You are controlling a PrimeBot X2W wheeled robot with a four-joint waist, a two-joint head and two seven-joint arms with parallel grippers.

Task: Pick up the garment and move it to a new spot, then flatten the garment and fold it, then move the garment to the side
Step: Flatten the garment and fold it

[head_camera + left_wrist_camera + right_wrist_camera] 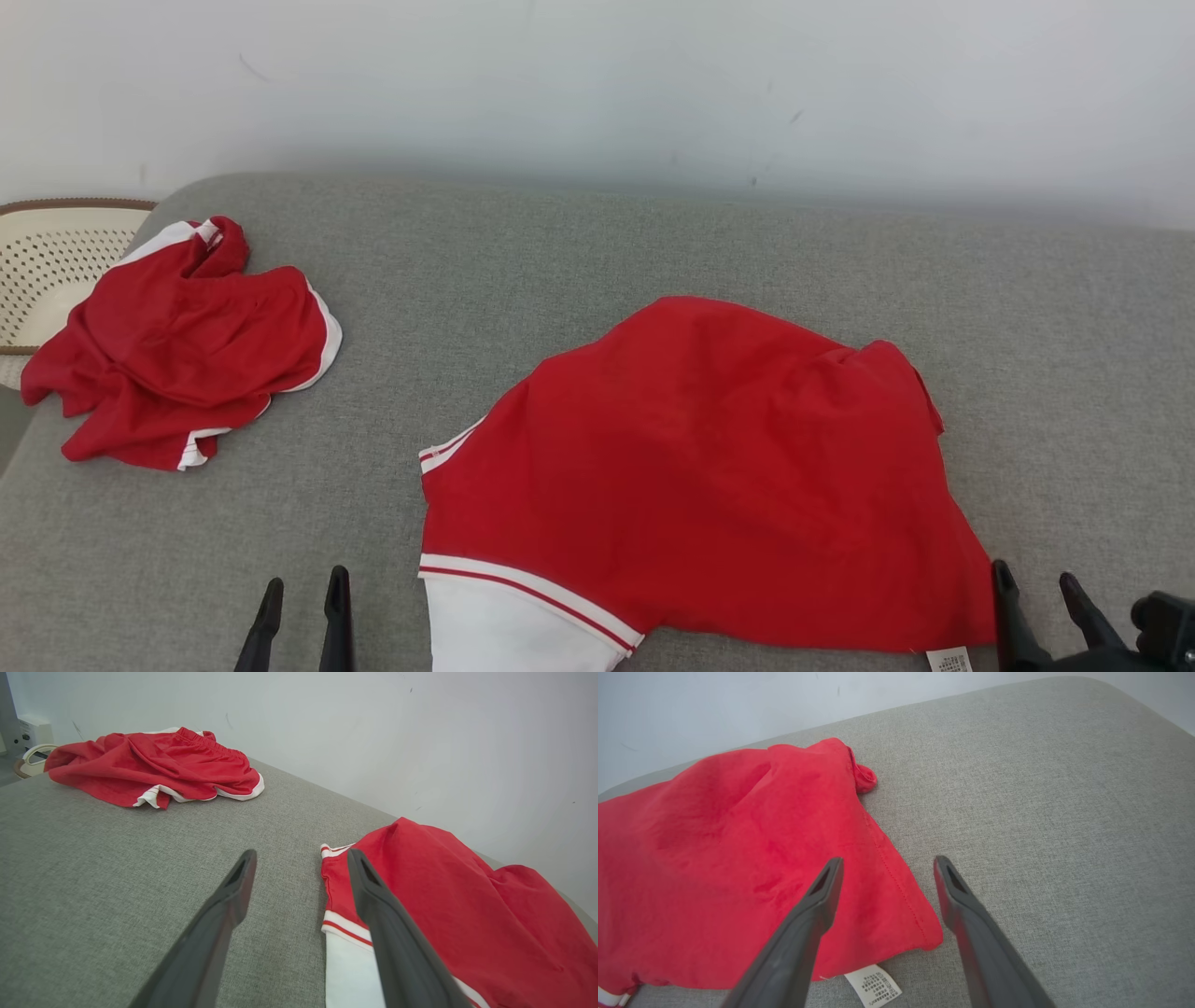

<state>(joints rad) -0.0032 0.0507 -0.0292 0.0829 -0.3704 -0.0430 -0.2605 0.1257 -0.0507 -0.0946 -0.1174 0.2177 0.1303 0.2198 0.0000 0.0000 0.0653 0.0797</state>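
Observation:
A red garment [709, 467] with white striped trim lies spread on the grey cushioned surface [597, 252], front and centre-right. Its white care label [949, 661] sticks out at the near right corner. My right gripper [1034, 574] stands open just right of that corner, with nothing between its fingers; in the right wrist view the gripper [888, 861] straddles the garment's [714, 849] corner edge above the label [873, 984]. My left gripper [304, 583] is open and empty over bare fabric, left of the white hem. The left wrist view shows this gripper [301, 854] beside the garment [444, 896].
A second red garment [187, 345] with white trim lies crumpled at the far left [154, 765]. Behind it, off the surface's left end, stands a perforated cream basket [56, 261]. A pale wall [597, 84] runs along the back edge.

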